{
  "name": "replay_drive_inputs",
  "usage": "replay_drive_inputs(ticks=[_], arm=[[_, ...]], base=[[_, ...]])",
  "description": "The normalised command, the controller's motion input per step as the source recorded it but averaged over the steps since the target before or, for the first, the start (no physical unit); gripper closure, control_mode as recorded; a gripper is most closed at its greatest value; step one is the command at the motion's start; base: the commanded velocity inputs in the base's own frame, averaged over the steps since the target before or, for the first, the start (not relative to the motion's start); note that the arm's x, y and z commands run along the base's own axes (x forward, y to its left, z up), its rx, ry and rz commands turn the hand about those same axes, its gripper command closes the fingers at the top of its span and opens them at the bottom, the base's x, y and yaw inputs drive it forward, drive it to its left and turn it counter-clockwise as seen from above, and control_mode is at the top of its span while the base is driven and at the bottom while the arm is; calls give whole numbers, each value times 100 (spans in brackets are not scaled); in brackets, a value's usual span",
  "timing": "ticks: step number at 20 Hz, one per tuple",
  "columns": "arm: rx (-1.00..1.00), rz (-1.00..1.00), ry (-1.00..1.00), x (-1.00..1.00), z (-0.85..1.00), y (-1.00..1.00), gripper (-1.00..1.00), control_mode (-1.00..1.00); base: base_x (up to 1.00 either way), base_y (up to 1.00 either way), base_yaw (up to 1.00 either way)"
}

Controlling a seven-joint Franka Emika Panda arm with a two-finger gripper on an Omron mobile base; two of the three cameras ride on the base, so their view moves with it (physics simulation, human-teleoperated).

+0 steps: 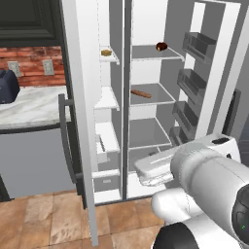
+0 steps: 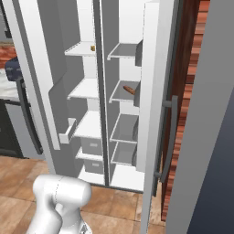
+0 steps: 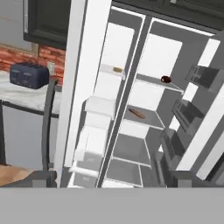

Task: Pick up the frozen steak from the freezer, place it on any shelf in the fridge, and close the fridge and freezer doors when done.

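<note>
Steak: small tan frozen steak lies on the top shelf of the freezer, the narrow left compartment; I also see it in the right base view and the hand view.
Freezer door: freezer door is swung wide open, its edge toward me, dark handle on the outer face.
Fridge door: fridge door is open to the right, grey door bins stacked down its inner side.
Fridge shelves: dark red round item sits on the top fridge shelf; a brown elongated item lies on the shelf below; lower shelves bare.
Tool: from the hand view I see the tool well back from the freezer, aimed at both open compartments; the dark finger tips stand far apart, spread, nothing between them.
Arm: white arm is low at right of the left base view, in front of the fridge bottom.
Counter: marble counter left of the freezer carries a dark blue toaster; brick wall behind with outlets.
Floor: tan tile floor.
</note>
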Motion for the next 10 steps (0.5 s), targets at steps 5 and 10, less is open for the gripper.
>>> replay_drive_inputs(ticks=[5, 10], arm=[[-1, -2, -37, -4, 3, 100, -100, -100], [3, -17, -21, 24, -10, 100, -100, -100]], base=[[0, 0, 0], [0, 0, 0]])
